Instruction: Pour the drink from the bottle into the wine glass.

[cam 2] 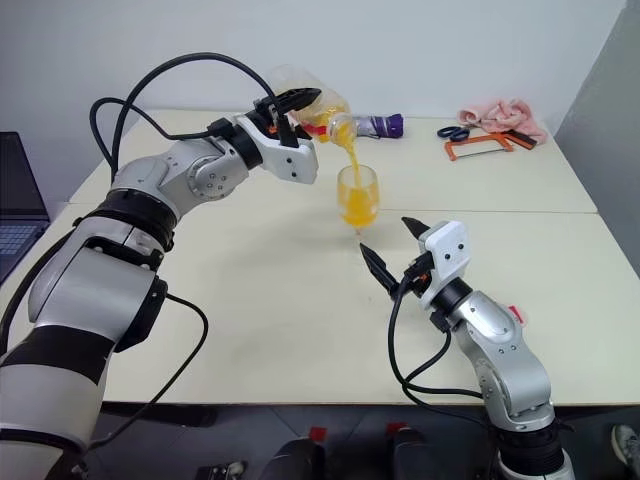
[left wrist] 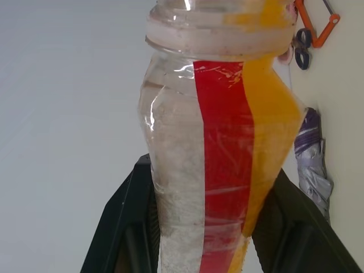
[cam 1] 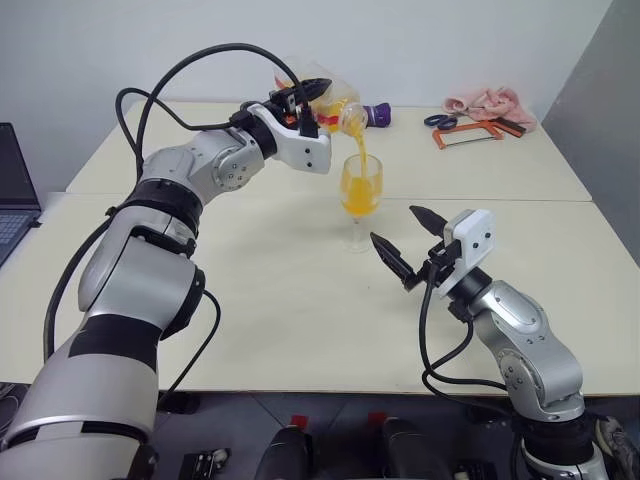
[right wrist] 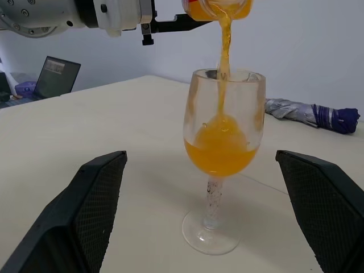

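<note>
As the pour runs: a thin orange stream falls from the tipped bottle [cam 1: 335, 108] into the wine glass [cam 1: 360, 200].
Left gripper [cam 1: 310, 95]: clamped on the bottle, held tilted above the glass, mouth just over the rim.
Drink [right wrist: 220, 149]: pooled in the bowl, roughly half full — some left in the bottle.
Wine glass: upright mid-table [cam 1: 250, 300], foot on the surface.
Right gripper [cam 1: 405, 245]: fingers spread wide, holding nothing, just beside the glass — not touching.
Far edge: folded umbrella [cam 2: 380, 126], scissors [cam 1: 440, 121], pink cloth [cam 1: 485, 102].
</note>
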`<control>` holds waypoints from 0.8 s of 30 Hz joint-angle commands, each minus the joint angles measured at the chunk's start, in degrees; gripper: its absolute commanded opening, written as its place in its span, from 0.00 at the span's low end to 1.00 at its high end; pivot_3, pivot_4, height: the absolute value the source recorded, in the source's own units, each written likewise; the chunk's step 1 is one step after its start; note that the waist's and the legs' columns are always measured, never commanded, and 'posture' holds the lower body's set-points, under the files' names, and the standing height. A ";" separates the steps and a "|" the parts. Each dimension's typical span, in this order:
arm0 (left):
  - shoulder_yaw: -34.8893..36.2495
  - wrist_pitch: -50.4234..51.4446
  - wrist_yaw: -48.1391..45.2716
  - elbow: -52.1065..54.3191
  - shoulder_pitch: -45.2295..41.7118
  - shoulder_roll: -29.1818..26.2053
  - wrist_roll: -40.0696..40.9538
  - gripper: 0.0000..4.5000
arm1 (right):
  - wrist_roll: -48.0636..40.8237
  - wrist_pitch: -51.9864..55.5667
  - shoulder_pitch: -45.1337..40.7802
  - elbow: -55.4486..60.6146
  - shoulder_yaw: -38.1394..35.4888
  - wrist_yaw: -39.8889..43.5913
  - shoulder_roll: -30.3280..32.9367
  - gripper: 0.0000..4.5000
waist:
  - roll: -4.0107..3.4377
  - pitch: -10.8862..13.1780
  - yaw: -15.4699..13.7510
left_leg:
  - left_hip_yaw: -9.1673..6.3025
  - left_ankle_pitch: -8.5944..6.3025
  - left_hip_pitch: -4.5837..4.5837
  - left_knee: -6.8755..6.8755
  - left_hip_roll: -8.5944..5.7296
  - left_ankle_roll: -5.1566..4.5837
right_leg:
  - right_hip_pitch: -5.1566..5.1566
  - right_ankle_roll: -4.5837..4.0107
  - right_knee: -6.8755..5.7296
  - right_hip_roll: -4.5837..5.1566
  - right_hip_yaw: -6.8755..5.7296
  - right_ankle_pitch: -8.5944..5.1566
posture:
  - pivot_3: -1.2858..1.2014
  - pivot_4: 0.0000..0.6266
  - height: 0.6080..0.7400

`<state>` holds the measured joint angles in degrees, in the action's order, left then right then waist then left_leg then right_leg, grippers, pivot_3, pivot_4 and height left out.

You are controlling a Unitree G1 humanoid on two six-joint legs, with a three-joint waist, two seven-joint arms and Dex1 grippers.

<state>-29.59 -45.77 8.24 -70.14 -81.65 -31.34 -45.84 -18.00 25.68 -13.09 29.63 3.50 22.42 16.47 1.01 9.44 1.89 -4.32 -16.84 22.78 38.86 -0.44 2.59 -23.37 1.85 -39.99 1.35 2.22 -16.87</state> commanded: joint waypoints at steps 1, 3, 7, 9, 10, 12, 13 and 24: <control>0.28 -0.35 1.36 0.17 -2.71 -1.03 0.25 0.38 | -0.14 -1.16 -0.14 2.44 -0.22 -0.26 -0.18 1.00 | 0.00 0.00 0.00 | 0.00 0.00 0.00 0.00 0.00 0.00 | 0.00 0.00 0.00 0.00 0.00 0.00 | 0.52 0.24 1.00; 0.26 -0.36 1.46 0.16 -2.73 -1.01 0.16 0.38 | -0.14 -1.12 -0.13 2.46 -0.20 -0.27 -0.18 1.00 | 0.00 0.00 0.00 | 0.00 0.00 0.00 0.00 0.00 0.00 | 0.00 0.00 0.00 0.00 0.00 0.00 | 0.52 0.24 1.00; 0.23 -0.22 1.66 0.03 -2.92 -0.84 0.07 0.38 | -0.10 -1.13 -0.05 2.57 -0.27 -0.34 -0.14 1.00 | 0.00 0.00 0.00 | 0.01 0.00 0.00 0.00 0.00 0.00 | 0.00 0.00 0.00 0.00 0.00 0.00 | 0.52 0.24 1.00; 0.20 -0.15 1.79 -0.02 -3.07 -0.73 0.01 0.38 | -0.10 -1.10 0.07 2.67 -0.27 -0.33 -0.09 1.00 | 0.00 0.00 0.00 | 0.01 0.00 0.00 0.00 0.00 0.00 | 0.00 0.00 0.00 0.00 0.00 0.00 | 0.52 0.24 1.00; 0.19 -0.15 1.83 -0.04 -3.13 -0.70 0.00 0.38 | -0.11 -1.04 0.13 2.75 -0.27 -0.32 -0.05 1.00 | 0.00 0.00 0.00 | 0.01 0.00 0.00 0.00 0.00 0.00 | 0.00 0.00 0.00 0.00 0.00 0.00 | 0.52 0.24 1.00; 0.16 -0.17 1.96 -0.05 -3.16 -0.68 -0.04 0.38 | -0.17 -0.95 0.25 2.92 -0.28 -0.31 -0.01 1.00 | 0.00 0.00 0.00 | 0.01 0.00 0.00 0.00 0.00 0.00 | 0.00 0.00 0.00 0.00 0.00 0.00 | 0.52 0.24 1.00; 0.14 -0.19 2.01 -0.05 -3.15 -0.68 -0.06 0.38 | -0.19 -0.92 0.29 2.96 -0.30 -0.31 0.00 1.00 | 0.00 0.00 0.00 | 0.01 0.00 0.00 0.00 0.00 0.00 | 0.00 0.00 0.00 0.00 0.00 0.00 | 0.52 0.24 1.00; 0.10 -0.28 2.32 0.00 -3.15 -0.78 -0.17 0.38 | -0.38 -0.48 0.44 3.37 -0.23 -0.22 0.11 1.00 | 0.00 0.00 0.00 | 0.02 0.00 0.00 0.00 0.00 0.00 | 0.00 0.00 -0.01 0.00 0.00 0.00 | 0.52 0.24 1.00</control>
<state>-29.63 -45.71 9.37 -70.43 -81.74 -31.33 -46.16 -17.99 25.69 -12.39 30.28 3.52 22.39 16.52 1.01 9.43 1.89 -4.30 -16.84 22.78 38.86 -0.44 2.59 -23.36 1.86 -39.99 1.34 2.22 -16.87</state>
